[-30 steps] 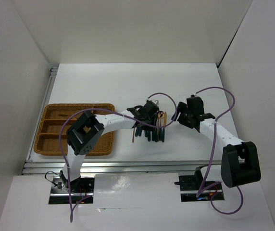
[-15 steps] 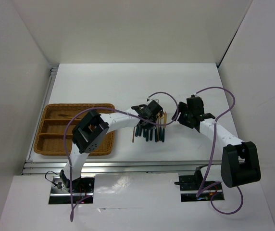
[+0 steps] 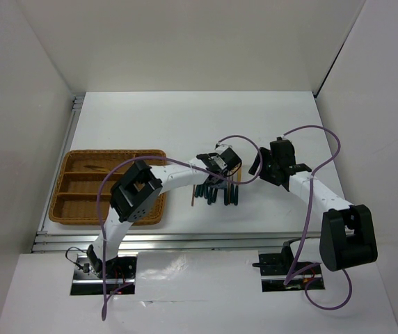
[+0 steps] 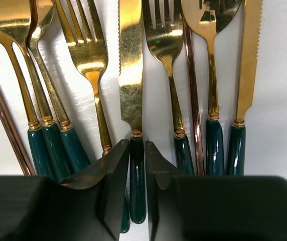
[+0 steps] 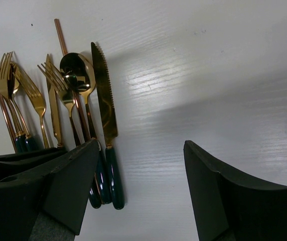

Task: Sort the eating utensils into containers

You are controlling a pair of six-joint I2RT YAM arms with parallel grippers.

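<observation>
The eating utensils (image 3: pixel 216 192) lie side by side on the white table, gold heads far, dark green handles near. In the left wrist view I see forks (image 4: pixel 91 55), a spoon (image 4: pixel 211 20), a serrated knife (image 4: pixel 248 60) and thin copper sticks (image 4: pixel 191 90). My left gripper (image 4: pixel 136 150) is down on the row, its fingers pressed to both sides of the middle knife's (image 4: pixel 130 65) green handle. My right gripper (image 5: pixel 141 145) hovers open just right of the row, over bare table beside the outermost knife (image 5: pixel 103 100). The wicker tray (image 3: pixel 108 152) with the containers sits at the left.
White walls enclose the table on three sides. A metal rail (image 3: pixel 143 240) runs along the near edge. Purple cables (image 3: pixel 310 132) loop above both arms. Bare table lies between the tray and the utensils and to the far side of them.
My left gripper has shifted slightly right over the utensil row and its jaws have narrowed around the knife handle. The right arm has not moved.
</observation>
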